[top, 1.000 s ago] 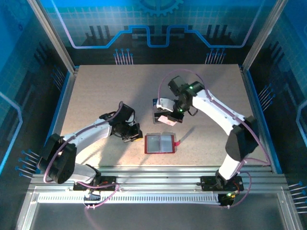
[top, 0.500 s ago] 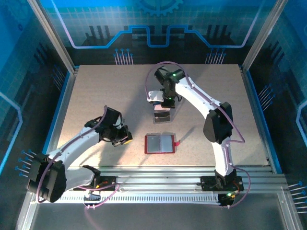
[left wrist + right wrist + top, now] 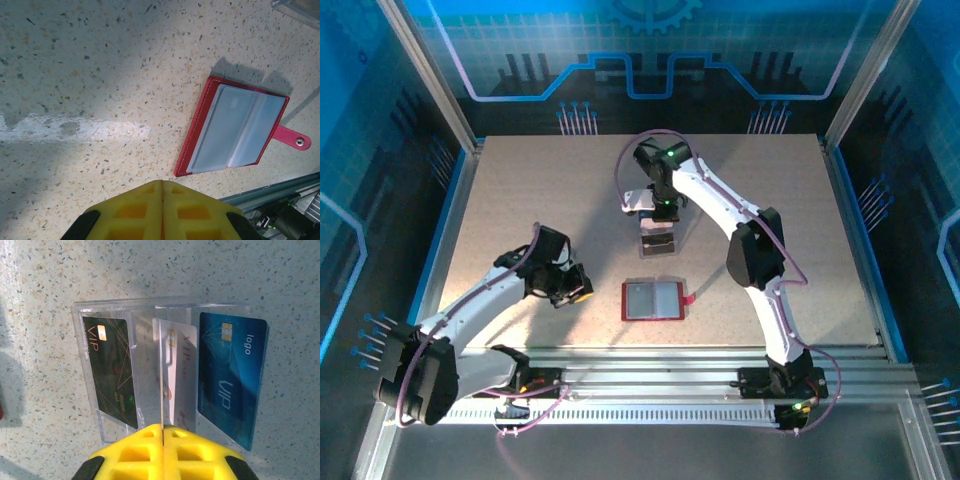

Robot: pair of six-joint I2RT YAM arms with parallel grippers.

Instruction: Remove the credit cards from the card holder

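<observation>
The speckled table (image 3: 520, 190) takes up most of the room inside the cage. The right arm (image 3: 750, 250) reaches far out over it, bent back toward the middle. The left arm (image 3: 470, 300) lies lower and shorter, stretched toward the centre from its own side.

The holder (image 3: 652, 299) lies flat and open on the table near the front edge, between the two arms, with its pale grey pockets facing up. From the left wrist you see it (image 3: 235, 130) off to the right, well apart from that gripper.

Just beyond the holder, and apart from it, sits a clear tray (image 3: 657, 240). The right wrist view looks straight down on the tray (image 3: 80, 340) and the cards standing in its slots: a black card (image 3: 111, 370) on the left, a white card (image 3: 180, 375) in the middle, and a blue card (image 3: 231, 375) on the right, a bit askew.

The right gripper (image 3: 163, 427) hangs over the near edge of the tray with its yellow pads pressed together. I can't tell if it touches the tray. From above, it (image 3: 657, 215) is right by the tray.

The left gripper (image 3: 162, 185) is closed too, pads together over bare table, holding nothing. From above it (image 3: 570, 290) sits left of the holder.

The holder's red tab (image 3: 292, 140) sticks out flat from its right side.
</observation>
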